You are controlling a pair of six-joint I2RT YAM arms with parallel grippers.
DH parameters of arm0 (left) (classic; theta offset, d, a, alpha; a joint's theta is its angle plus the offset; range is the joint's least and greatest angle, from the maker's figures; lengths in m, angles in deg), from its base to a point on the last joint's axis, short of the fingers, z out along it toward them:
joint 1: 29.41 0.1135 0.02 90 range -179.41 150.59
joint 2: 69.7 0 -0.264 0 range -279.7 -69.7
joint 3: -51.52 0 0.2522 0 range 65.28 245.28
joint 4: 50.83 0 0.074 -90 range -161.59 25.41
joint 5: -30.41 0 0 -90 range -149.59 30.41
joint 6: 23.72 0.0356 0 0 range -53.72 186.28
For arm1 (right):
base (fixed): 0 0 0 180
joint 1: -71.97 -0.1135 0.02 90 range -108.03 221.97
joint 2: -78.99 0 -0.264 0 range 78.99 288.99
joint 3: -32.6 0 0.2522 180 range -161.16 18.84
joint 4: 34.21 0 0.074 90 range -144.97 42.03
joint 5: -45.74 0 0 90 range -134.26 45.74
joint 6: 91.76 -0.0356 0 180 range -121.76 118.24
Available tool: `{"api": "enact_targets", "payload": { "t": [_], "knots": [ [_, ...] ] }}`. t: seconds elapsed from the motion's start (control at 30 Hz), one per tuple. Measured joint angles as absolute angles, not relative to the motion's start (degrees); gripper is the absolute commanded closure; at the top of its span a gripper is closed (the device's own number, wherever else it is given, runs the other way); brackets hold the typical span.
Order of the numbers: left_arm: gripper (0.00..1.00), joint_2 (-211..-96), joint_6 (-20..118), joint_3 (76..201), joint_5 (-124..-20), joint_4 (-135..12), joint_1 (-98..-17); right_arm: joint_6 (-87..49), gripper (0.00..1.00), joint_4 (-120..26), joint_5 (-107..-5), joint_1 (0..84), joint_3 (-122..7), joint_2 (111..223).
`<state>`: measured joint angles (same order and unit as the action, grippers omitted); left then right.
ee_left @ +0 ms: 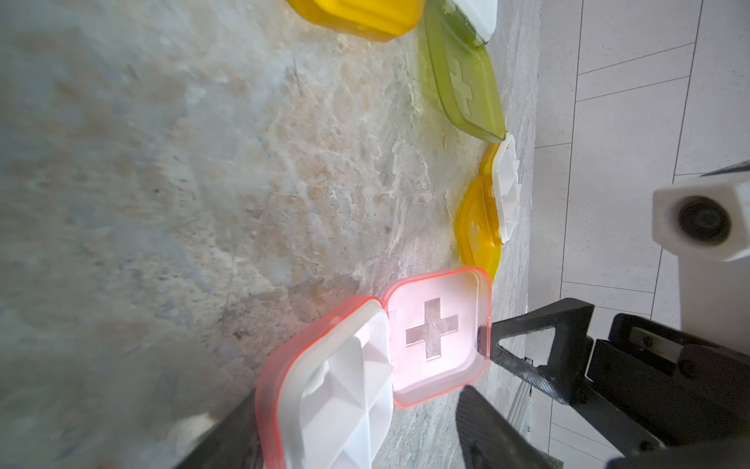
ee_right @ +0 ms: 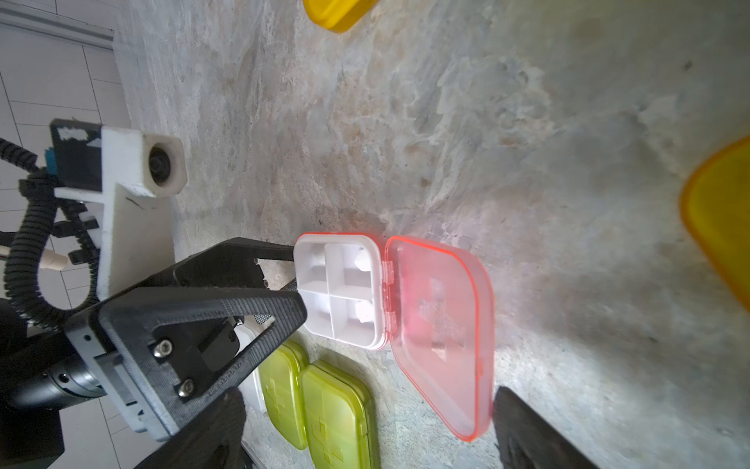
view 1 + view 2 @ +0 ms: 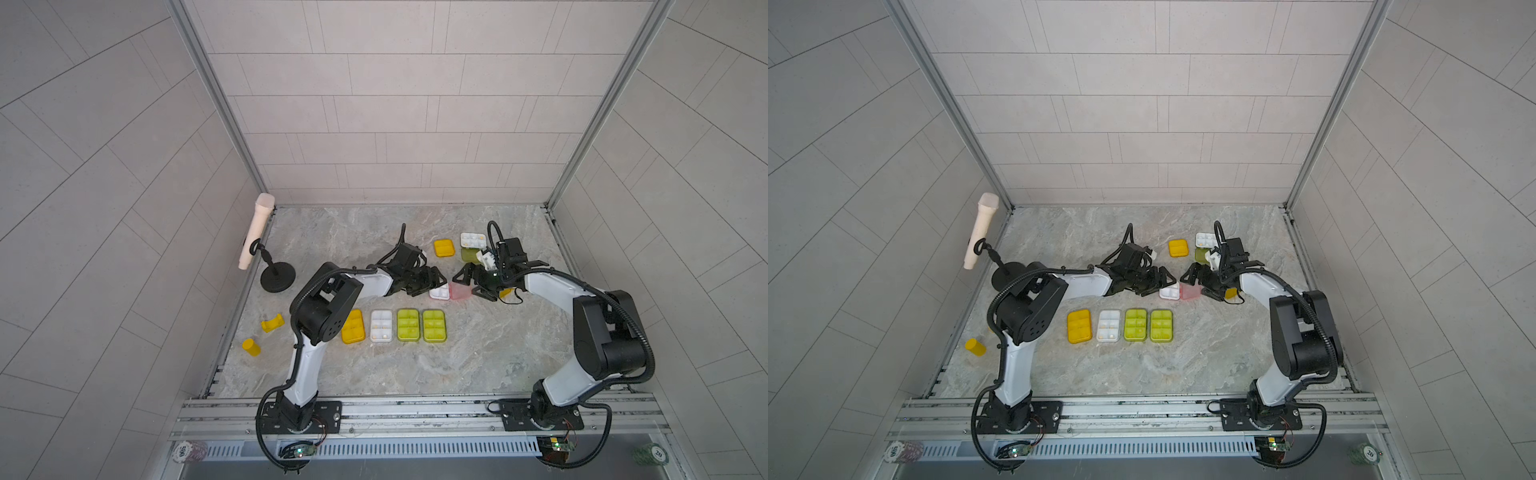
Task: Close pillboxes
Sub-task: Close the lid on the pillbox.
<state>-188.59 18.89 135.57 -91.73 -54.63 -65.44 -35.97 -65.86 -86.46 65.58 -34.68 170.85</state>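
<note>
Pink pillbox (image 2: 393, 320) open, white divided tray (image 2: 339, 292), translucent lid (image 2: 440, 325) tilted up

Both arms are the same build. Left arm (image 3: 307, 361) and right arm (image 3: 552, 291): white link shells, black joint housings; the large housing (image 3: 328, 328) carries a ring of round holes. Black ribbed conduit (image 2: 18, 260) loops from each black base plate (image 3: 328, 409) along the links. Left gripper (image 2: 298, 280): black triangular open-frame fingers (image 2: 203, 302), grainy surface, two silver screws (image 2: 162, 347). Wrist camera housing (image 2: 162, 166) white, round lens. Small circuit board (image 3: 297, 451) by the base, green light on.
</note>
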Motion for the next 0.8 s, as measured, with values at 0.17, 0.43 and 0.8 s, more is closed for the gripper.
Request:
{"api": "enact_targets", "payload": {
  "t": [0.17,0.43,0.8],
  "knots": [
    [0.23,-187.8,20.8,135.4,-91.1,-56.8,-64.9,-36.6,0.04,-65.6,-87.2,65.3,-34.7,170.8],
    [0.23,-186.3,22.7,134.6,-89.7,-59.3,-64.6,-36.8,0.04,-65.3,-87.9,64.4,-36.0,170.8],
    [0.23,-176.3,20.5,129.9,-88.2,-65.0,-60.3,-37.0,0.04,-65.3,-88.0,61.4,-39.7,171.3]
  ]
}}
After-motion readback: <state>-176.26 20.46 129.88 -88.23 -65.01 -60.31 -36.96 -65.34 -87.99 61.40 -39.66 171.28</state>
